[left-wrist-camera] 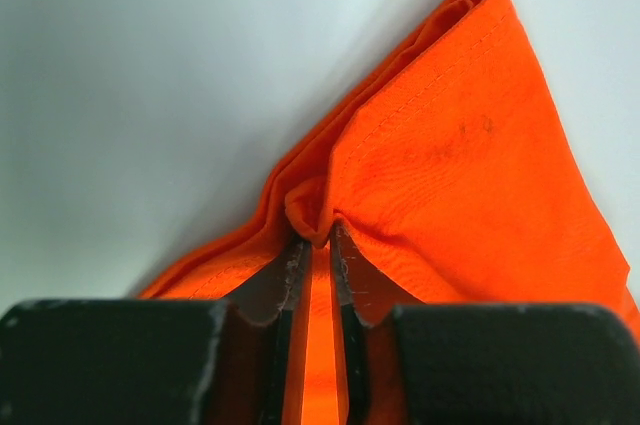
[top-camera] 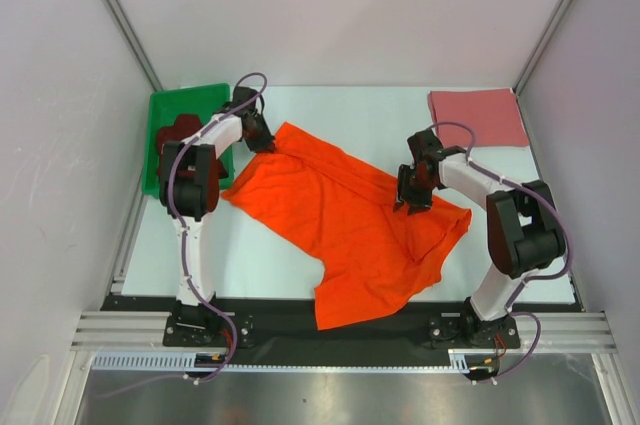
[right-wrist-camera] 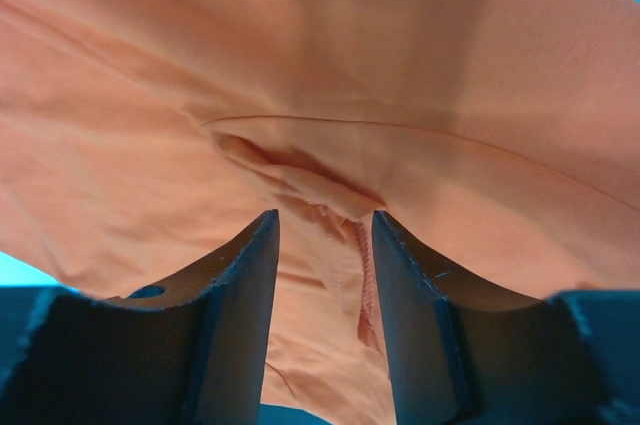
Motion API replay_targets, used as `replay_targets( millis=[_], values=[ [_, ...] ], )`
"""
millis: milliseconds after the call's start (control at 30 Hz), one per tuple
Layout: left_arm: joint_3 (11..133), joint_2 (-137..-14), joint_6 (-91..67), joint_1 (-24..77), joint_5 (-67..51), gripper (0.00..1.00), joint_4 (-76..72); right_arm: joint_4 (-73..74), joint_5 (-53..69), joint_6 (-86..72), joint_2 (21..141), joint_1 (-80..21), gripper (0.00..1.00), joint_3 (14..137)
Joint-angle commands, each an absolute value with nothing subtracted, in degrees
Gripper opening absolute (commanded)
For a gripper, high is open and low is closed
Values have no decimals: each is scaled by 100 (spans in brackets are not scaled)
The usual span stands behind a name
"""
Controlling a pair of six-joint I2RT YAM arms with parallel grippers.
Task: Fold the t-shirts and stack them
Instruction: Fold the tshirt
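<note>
– White table [top-camera: 350,105], pale walls on three sides. Where is the orange t-shirt [top-camera: 340,215] on it?

– Rumpled across the middle, running from the far left down toward the near right. One end hangs over the table's near edge.

– What has your left got?

– My left gripper [left-wrist-camera: 318,238] is at the shirt's far-left corner. The fingers are almost together there, with a stitched fold of orange cloth pinched between the tips.

– And the right?

– My right gripper [right-wrist-camera: 325,220] is tip-down on the shirt's right side. Its fingers [right-wrist-camera: 240,285] stand apart, with a ridge of cloth bunched up between them but not clamped.

– The other shirts?

– The pink t-shirt [top-camera: 478,117] lies folded flat at the far right corner, well apart from the orange one. The maroon t-shirt [top-camera: 180,133] sits crumpled in the green bin [top-camera: 200,97] at the far left, just beside my left gripper.
</note>
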State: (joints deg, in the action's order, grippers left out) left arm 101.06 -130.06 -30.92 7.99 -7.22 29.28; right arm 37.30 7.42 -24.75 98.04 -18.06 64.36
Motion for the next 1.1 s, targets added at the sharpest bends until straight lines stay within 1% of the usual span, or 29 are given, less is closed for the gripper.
replay_targets(
  millis=[0,100,200,267,300,500,567,600,700,933,1067],
  values=[
    [10178,-12762,-2927,809,-589,18,3234,3700,676,-2390,9897,-1784,47,6540],
    [10151,-12753,-2918,817,-633,18,3182,3472,721,-2496,9861,-1775,46,6364],
    [10195,-12762,-2892,800,-598,18,3287,3314,747,-2514,9966,-1793,42,6337],
    [10169,-12753,-2874,809,-598,18,3278,3261,773,-2514,10046,-1793,38,6363],
    [10169,-12753,-2874,809,-598,17,3287,3235,756,-2522,10055,-1793,35,6363],
    [10160,-12771,-2865,809,-633,17,3270,3085,703,-2549,10134,-1828,27,6302],
    [10160,-12779,-2856,800,-624,17,3270,3085,668,-2558,10116,-1846,22,6293],
    [10160,-12779,-2865,809,-624,17,3278,3155,659,-2549,10090,-1863,17,6302],
    [10160,-12779,-2848,809,-598,18,3287,3269,668,-2575,9871,-1925,11,6302],
    [10248,-12876,-2821,809,-598,20,3278,3428,799,-2750,9308,-2320,9,6092],
    [10283,-12902,-2734,809,-598,22,3287,3314,923,-2865,9193,-2653,9,5977]
  ],
)
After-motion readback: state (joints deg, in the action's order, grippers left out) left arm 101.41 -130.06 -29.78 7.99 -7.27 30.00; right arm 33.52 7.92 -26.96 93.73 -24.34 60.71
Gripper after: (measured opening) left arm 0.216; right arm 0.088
